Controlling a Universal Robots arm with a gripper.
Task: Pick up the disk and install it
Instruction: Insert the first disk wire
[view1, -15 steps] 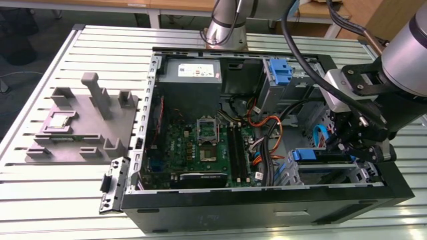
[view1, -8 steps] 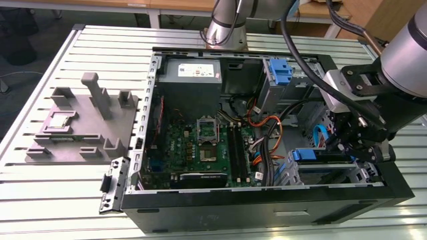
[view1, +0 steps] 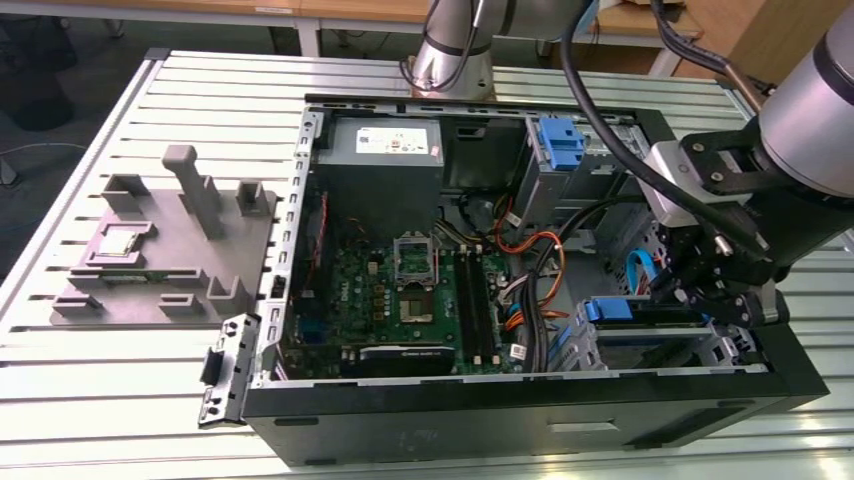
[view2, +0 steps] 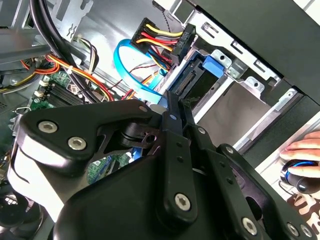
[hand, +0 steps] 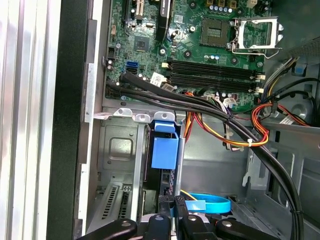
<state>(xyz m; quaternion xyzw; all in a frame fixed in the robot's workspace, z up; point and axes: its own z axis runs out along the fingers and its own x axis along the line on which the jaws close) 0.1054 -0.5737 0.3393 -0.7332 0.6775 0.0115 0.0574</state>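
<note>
Disk (view1: 647, 318): seated in the metal bay at the corner of the open case toward the exterior view's right, near the front wall. Bright blue plastic bracket tab facing the motherboard side, dark body behind it between silver rails. In the first wrist view (hand: 164, 150), standing on edge in the slot, blue tab upward, thin dark edge running down. In the second wrist view (view2: 192, 82), connector edge exposed beside a blue bracket corner, label face hidden.
</note>
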